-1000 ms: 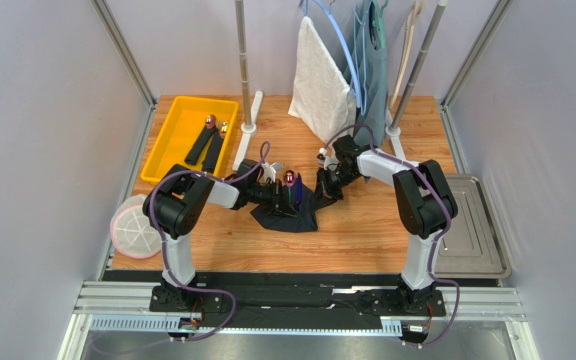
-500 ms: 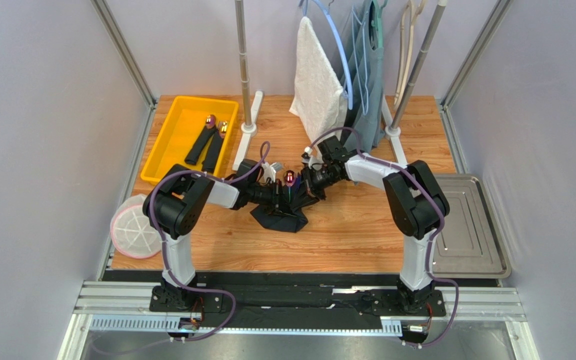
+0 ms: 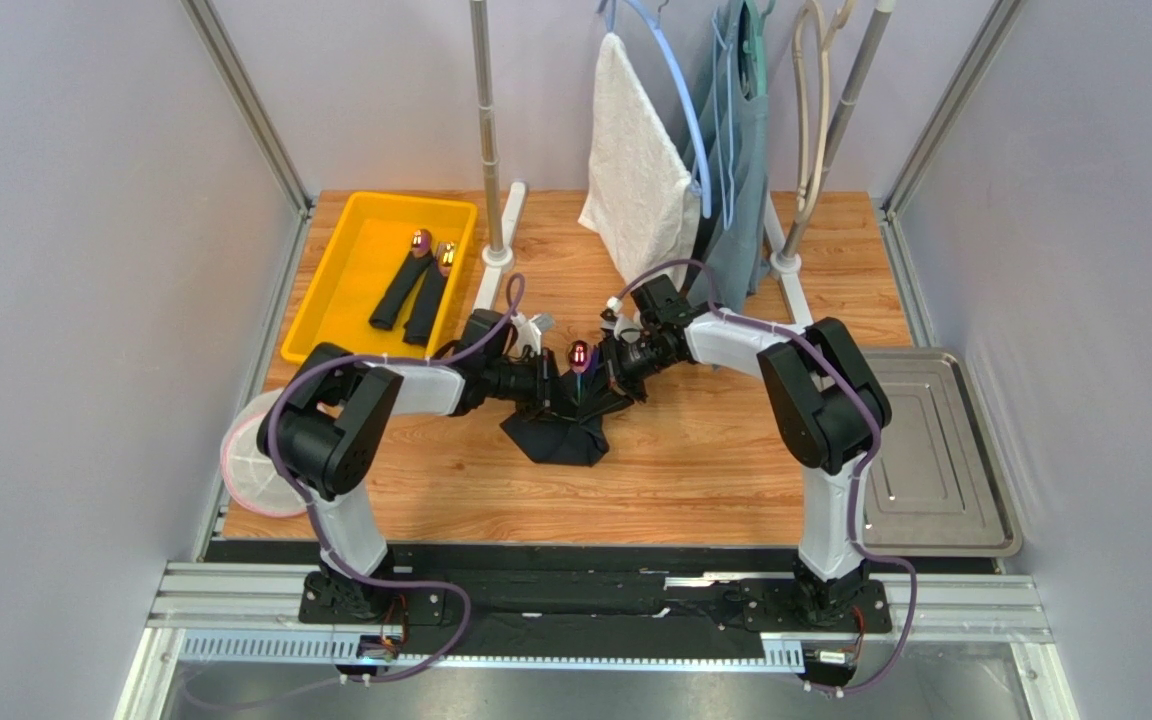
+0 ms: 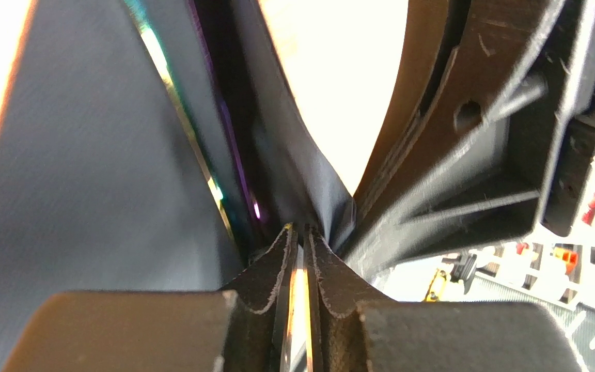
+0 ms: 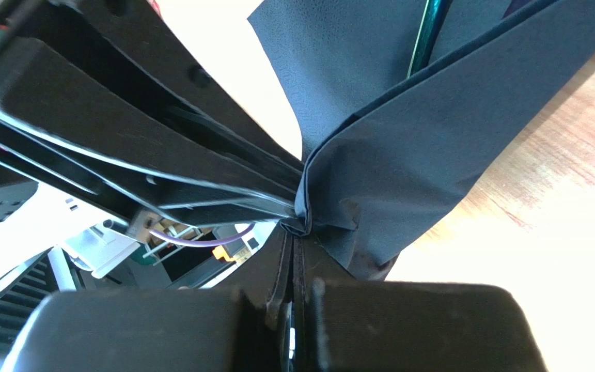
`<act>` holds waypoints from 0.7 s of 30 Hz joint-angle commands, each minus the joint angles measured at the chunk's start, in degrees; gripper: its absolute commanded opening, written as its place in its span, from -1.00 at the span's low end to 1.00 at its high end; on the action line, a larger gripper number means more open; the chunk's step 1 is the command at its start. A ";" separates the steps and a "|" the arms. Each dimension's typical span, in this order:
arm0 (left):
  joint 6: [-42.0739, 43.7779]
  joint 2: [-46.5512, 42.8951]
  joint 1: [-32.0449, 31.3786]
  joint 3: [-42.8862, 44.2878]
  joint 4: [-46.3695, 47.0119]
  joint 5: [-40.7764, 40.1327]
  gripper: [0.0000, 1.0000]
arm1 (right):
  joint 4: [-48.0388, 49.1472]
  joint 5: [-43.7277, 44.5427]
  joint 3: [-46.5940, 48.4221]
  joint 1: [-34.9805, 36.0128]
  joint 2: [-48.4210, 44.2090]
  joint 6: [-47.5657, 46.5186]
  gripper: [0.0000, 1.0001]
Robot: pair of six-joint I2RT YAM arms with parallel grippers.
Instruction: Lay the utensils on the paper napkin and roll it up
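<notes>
black paper napkin [image 3: 552, 435], thin, soft, creases easily; best pinched at an edge; right gripper [image 5: 294, 236] clamps its fold; left gripper [image 4: 299, 232] nearly together, hold unclear

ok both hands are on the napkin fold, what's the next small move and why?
Probably: the left hand opens and draws away to the left, while the right hand holds its pinched napkin edge still. It's shut on that edge, the napkin lies folded over the utensils, and the left hand sits nearly closed at the fold, grip unclear.
</notes>
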 commanded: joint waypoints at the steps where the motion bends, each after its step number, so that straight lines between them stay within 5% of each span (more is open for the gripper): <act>1: 2.96 -6.29 2.12 0.12 -6.41 2.32 -0.70 | 1.75 2.35 1.51 0.37 0.06 0.45 -1.00; 8: 11.91 -10.60 6.26 -1.11 -16.78 5.21 -0.67 | 1.75 2.97 2.04 0.72 0.95 0.71 -1.00; 14: 24.12 -16.32 6.96 0.03 -26.34 8.90 -0.17 | 0.26 3.49 1.25 0.28 0.42 -0.61 -1.00; 21: 35.30 -15.53 7.40 3.90 -38.40 7.86 -0.04 | -0.80 3.76 -0.07 -1.21 -1.07 -1.22 -1.00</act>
